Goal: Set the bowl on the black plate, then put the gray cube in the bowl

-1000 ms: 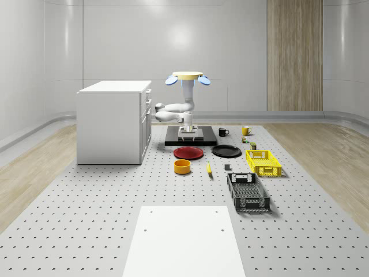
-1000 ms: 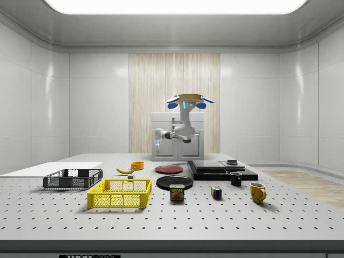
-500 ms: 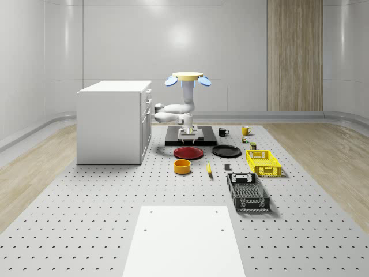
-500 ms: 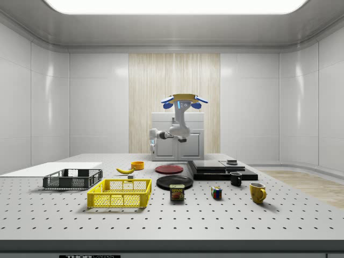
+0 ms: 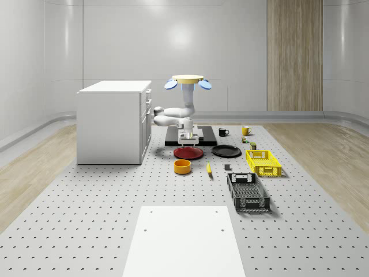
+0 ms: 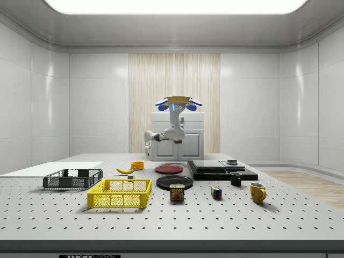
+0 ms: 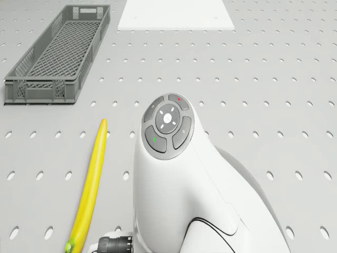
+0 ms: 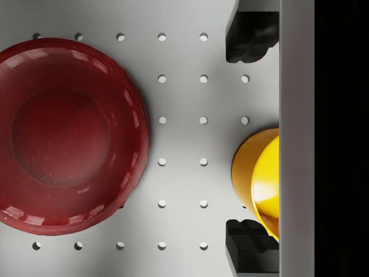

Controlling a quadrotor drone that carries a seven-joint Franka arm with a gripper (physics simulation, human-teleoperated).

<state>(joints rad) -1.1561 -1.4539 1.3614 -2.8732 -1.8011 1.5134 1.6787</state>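
The yellow bowl [image 5: 183, 167] stands on the perforated table in front of a red plate [image 5: 188, 153]. To the whole-scene view's right of the red plate lies the black plate [image 5: 226, 151], bare. A small gray cube [image 5: 228, 168] sits near the banana. The drone [image 5: 188, 81] hovers above the red plate, arm hanging down. My gripper [image 5: 188, 140] points down well above the table, between the red plate and the bowl. In the wrist view the gripper [image 8: 251, 144] is open, with nothing held. Below it are the red plate [image 8: 63, 133] and the bowl [image 8: 262, 184]. In the side view the bowl [image 6: 137, 165] lies left of the gripper [image 6: 147, 144].
A white cabinet [image 5: 112, 121] stands at the whole-scene view's left and a black slab [image 5: 190, 138] lies behind the red plate. A banana [image 7: 92, 184], a gray crate [image 7: 58, 52] and a yellow crate [image 5: 263, 162] lie nearby. Mugs [image 5: 223, 131] stand at the back.
The drone and arm have shifted toward the front of the table, to the side view's left. The gripper has gone from above the red plate's front edge to between the red plate and the bowl and sits lower.
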